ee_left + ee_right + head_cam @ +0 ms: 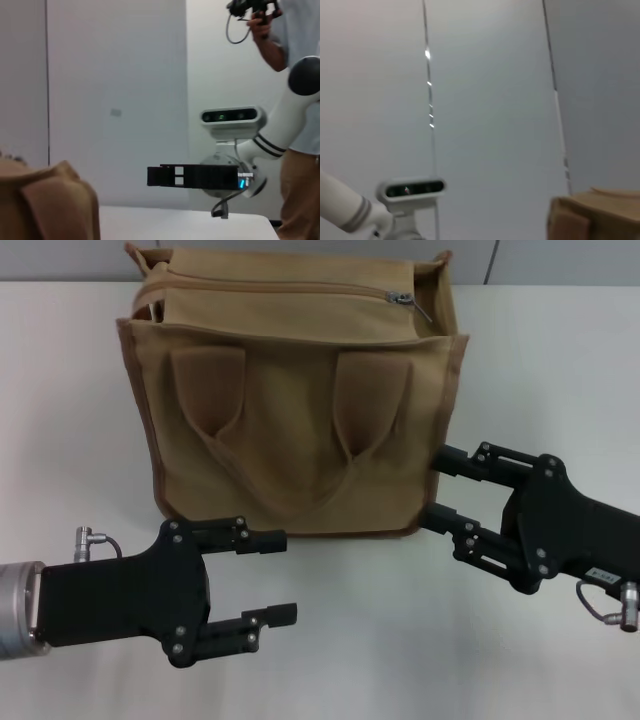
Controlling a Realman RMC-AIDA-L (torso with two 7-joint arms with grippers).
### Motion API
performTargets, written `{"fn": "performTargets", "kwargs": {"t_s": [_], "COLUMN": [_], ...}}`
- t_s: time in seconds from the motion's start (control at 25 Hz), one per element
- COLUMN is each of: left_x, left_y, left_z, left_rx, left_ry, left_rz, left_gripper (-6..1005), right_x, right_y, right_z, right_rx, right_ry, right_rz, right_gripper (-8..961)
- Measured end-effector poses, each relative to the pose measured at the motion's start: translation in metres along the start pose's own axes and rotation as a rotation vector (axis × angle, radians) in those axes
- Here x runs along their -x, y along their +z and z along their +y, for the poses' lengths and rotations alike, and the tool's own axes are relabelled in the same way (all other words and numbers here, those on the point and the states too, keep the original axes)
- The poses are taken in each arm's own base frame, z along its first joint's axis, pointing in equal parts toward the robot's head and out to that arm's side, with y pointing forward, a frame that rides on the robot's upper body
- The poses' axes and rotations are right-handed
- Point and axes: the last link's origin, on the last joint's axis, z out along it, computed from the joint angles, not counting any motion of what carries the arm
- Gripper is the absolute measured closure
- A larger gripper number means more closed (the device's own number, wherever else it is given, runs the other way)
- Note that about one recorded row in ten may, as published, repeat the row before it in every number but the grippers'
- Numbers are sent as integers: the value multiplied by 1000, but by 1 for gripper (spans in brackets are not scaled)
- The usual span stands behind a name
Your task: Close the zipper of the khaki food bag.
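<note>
Khaki food bag [290, 440] upright on white worktop [560, 360], handle side facing forward, long axis running left to right. Zipper [270, 287] lying along the top on that same axis, silver slider [398, 297] near the right end. Left pincer [282, 577] low before the bag's left corner, spread open, empty. Right pincer [437, 485] by the bag's lower right corner, spread open, holding nothing.

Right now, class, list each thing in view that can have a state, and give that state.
zipper: closed along most of the top, slider near the right end
khaki food bag: upright, handles hanging down its front
left gripper: open, in front of the bag
right gripper: open, at the bag's right side
</note>
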Motion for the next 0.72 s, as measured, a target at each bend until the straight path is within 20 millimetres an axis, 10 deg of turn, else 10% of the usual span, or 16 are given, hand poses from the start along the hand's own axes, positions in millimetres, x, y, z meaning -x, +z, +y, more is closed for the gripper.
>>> {"fn": "performTargets", "kwargs": {"t_s": [0.72], "left_x": [8], "left_y": [0], "left_z": [7], "left_rx": [-10], "left_ry": [-39], "left_rz": [-1], "left_gripper": [234], "right_x": [-30], "right_y": [1], "right_z": [13], "right_rx": [101], "right_ry": [67], "right_rz": [210], "right_gripper": [172]}}
